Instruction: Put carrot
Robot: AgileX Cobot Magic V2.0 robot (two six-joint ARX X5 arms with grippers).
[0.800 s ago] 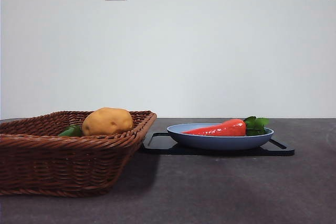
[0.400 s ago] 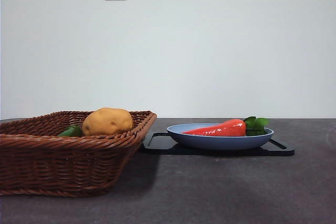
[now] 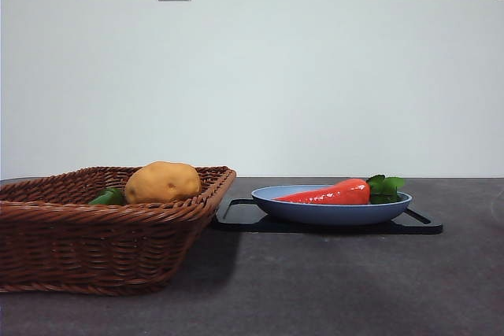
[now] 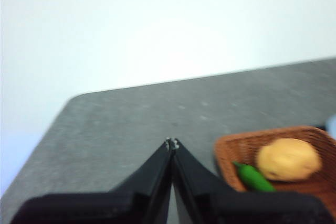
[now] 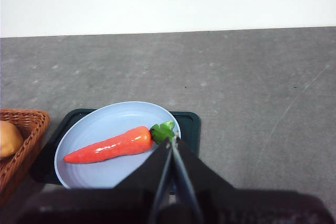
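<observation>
Lying in a shallow, smooth pale-blue plate at the lower right of the front view, the carrot is glossy red-orange plastic, tapered to a point on its left, with a crinkled green leaf tuft at its thick right end. The plate sits on a flat black tray with rounded corners, which rests on the speckled dark grey counter. At the lower left stands a brown woven wicker basket with flaring sides, holding a rounded, matte tan-yellow potato and a shiny green pepper beside it. Both grippers hang above the counter with jaws clenched on nothing: the left gripper is near the basket, the right gripper held back from the plate.
</observation>
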